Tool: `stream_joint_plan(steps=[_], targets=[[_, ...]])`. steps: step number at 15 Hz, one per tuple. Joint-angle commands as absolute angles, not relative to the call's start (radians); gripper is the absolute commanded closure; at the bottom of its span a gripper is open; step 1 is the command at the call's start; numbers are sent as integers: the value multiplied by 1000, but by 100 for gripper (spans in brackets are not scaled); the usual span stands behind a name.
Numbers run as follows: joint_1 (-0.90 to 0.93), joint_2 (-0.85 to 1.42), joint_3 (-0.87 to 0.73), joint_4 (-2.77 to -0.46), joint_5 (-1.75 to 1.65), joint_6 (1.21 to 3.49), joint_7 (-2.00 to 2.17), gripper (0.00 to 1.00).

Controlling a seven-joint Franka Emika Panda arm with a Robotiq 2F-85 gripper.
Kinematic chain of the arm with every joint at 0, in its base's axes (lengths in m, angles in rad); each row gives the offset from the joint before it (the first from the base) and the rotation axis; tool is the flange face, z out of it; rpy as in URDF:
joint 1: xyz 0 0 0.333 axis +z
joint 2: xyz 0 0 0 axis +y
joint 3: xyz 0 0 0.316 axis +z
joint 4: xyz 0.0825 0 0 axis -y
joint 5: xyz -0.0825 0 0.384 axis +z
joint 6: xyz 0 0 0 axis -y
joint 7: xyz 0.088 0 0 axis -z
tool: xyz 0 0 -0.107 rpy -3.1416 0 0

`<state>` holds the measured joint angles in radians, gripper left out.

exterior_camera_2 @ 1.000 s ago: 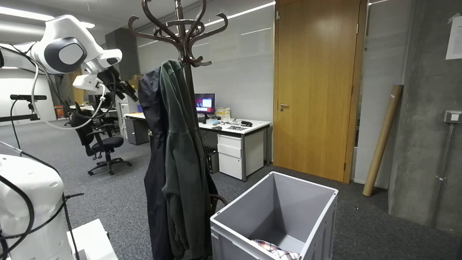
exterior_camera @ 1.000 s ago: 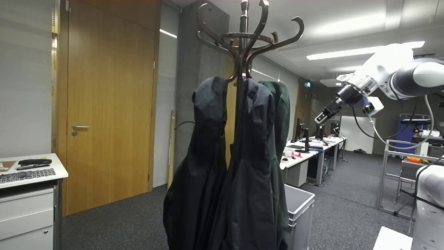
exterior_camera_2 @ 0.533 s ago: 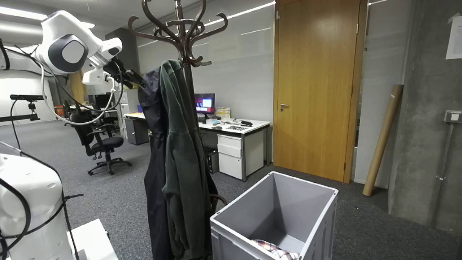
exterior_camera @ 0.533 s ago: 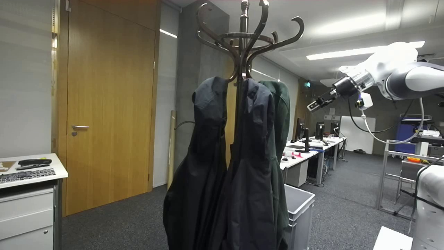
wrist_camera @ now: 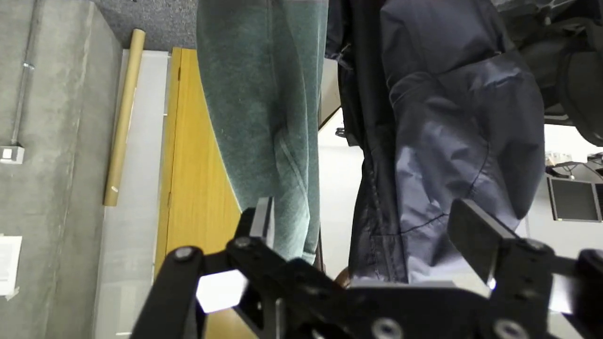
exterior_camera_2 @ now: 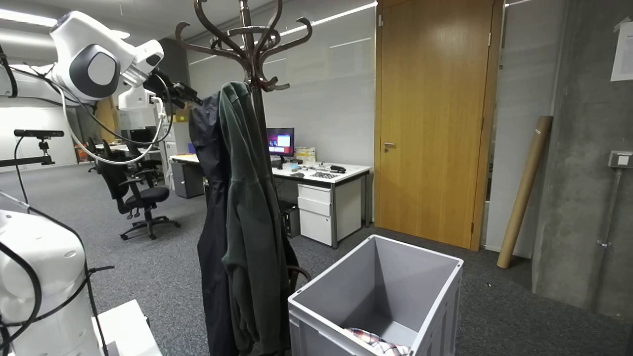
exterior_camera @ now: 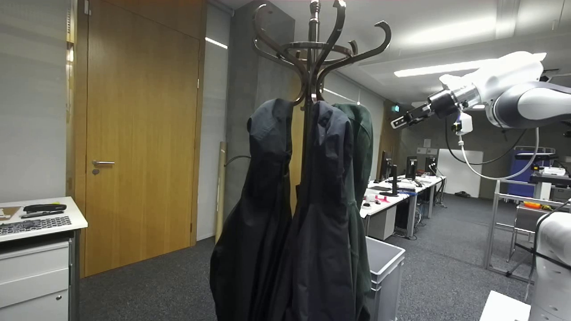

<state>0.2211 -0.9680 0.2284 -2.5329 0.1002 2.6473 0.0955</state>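
Gray carpet (exterior_camera_2: 494,306) ran between the stand and the far wall. Wooden door (exterior_camera_2: 429,123) stood beyond, well apart from the arm. Concrete pillar (exterior_camera_2: 573,217) bounded that side.

Bentwood coat stand (exterior_camera_2: 256,74) rose nearer, hooks curling outward above the garments. White robot arm (exterior_camera_2: 94,71) reached toward it from the side, roughly level with the garments' tops.

Three garments hung close together on the stand: black jacket (exterior_camera: 256,214) on the side farther from the arm, navy jacket (wrist_camera: 452,141) and dark green fleece garment (wrist_camera: 254,94) nearer the gripper. In the wrist view a bright strip of open room parted these last two.

Gray plastic crate (exterior_camera_2: 415,272) sat beside the stand, top uncovered, rim near the green garment's hanging edge; contact could not be told. Cardboard tube (exterior_camera_2: 525,193) leaned by the pillar. Plaid cloth (exterior_camera_2: 378,341) lay low in the crate, partly cut off by the near rim.

Black Robotiq gripper (wrist_camera: 362,221): jaws spread wide. Wrist view: one finger (wrist_camera: 260,223) overlapped the green garment's edge, the other lay across the navy jacket. In an exterior view the fingertips (exterior_camera: 398,122) stood apart from the garments, a visible gap between.
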Motion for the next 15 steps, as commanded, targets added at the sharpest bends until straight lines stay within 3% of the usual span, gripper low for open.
stream_joint_plan(steps=[1, 8, 9, 15], targets=[[215, -953, 235, -2510, 68, 2746, 72, 0], [153, -967, 294, -2524, 36, 2980, 120, 0], [207, -969, 267, -2527, 52, 2905, 104, 0], [171, -968, 289, -2527, 47, 2945, 110, 0]])
